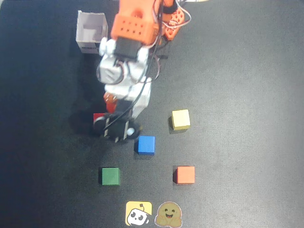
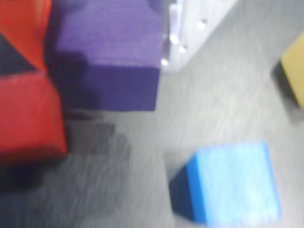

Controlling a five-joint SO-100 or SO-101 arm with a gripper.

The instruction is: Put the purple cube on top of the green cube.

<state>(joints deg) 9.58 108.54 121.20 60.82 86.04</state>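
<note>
Between the pincer's fingers, held tight, sits the matte dark purple cube.

Overhead view. Dark surface. Orange-and-white arm reaches down from the top edge; its pincer sits low over the left-centre, jaw state not readable under the arm's body. Red cube peeks out at the pincer's left side. Blue cube just right of and below the pincer. Yellow cube further right. Green cube lower left, orange cube lower right, well apart. White open box upper left. Two stickers at the bottom edge.
</note>
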